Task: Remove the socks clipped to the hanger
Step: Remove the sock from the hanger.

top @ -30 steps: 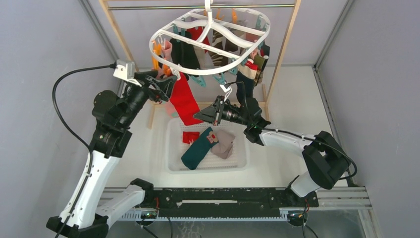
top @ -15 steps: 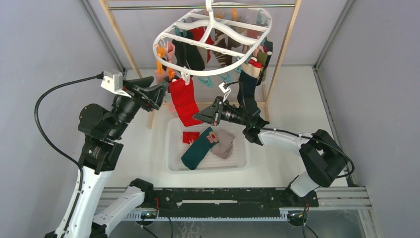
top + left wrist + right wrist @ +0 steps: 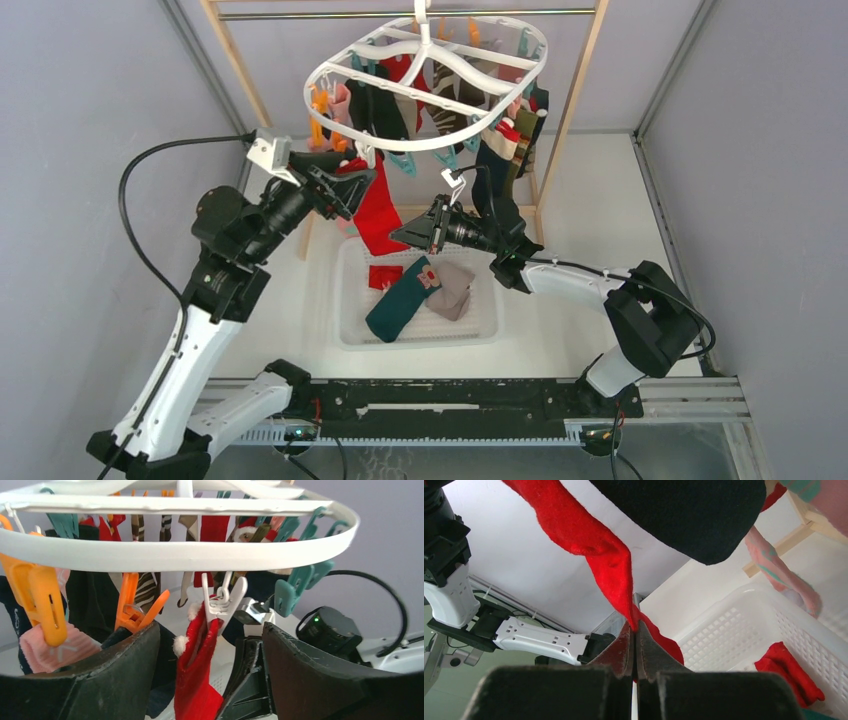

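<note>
The white oval hanger [image 3: 432, 145] hangs from the rail with several socks clipped under it; its rim crosses the left wrist view [image 3: 180, 555]. A red sock [image 3: 378, 212] with white pompoms hangs from a white clip [image 3: 223, 600] at the near left. My left gripper [image 3: 352, 183] is open, its jaws on either side of the red sock's top [image 3: 197, 655], just below the clip. My right gripper [image 3: 402, 233] is shut on the red sock's lower end [image 3: 611, 565]. A black sock [image 3: 689, 510] hangs above the right gripper.
A white mesh basket [image 3: 486, 330] on the table below holds a teal sock [image 3: 397, 305], a grey sock [image 3: 452, 287] and a red one [image 3: 384, 275]. The wooden rack's legs [image 3: 566, 110] flank the hanger. Orange clips [image 3: 35, 595] and teal clips [image 3: 290, 587] dangle close by.
My left arm swung away to the left and has come back right, its open jaws now around the red sock's top. The hanger swayed. My right gripper stayed shut on the sock.
</note>
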Motion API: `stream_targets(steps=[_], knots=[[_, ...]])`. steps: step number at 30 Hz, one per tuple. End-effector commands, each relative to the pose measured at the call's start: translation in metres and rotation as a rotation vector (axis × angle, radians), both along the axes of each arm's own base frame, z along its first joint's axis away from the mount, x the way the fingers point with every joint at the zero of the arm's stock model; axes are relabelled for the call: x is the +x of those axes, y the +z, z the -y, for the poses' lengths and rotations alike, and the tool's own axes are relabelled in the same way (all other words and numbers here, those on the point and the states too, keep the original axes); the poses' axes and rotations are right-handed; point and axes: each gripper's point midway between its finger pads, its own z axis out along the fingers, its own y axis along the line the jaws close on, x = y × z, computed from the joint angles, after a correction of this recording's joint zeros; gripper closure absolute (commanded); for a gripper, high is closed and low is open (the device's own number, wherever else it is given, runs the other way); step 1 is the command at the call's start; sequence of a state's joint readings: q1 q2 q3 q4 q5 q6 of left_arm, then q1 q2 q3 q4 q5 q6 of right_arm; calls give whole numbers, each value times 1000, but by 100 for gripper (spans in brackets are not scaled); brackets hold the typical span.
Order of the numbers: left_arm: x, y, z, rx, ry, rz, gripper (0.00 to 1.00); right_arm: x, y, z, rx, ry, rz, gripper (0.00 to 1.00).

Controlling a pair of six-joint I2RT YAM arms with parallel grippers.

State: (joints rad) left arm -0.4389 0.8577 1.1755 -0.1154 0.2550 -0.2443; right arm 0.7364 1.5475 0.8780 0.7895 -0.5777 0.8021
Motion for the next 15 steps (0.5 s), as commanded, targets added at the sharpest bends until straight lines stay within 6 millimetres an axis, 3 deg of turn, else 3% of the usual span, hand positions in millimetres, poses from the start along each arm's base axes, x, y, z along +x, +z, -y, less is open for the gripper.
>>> stream_targets(steps=[1, 15], knots=[[8, 25, -5, -2, 53, 79, 21, -4, 14, 0, 34, 6, 44, 100], [23, 36, 4, -26, 57, 102, 22, -2, 10, 5, 31, 1, 41, 100]])
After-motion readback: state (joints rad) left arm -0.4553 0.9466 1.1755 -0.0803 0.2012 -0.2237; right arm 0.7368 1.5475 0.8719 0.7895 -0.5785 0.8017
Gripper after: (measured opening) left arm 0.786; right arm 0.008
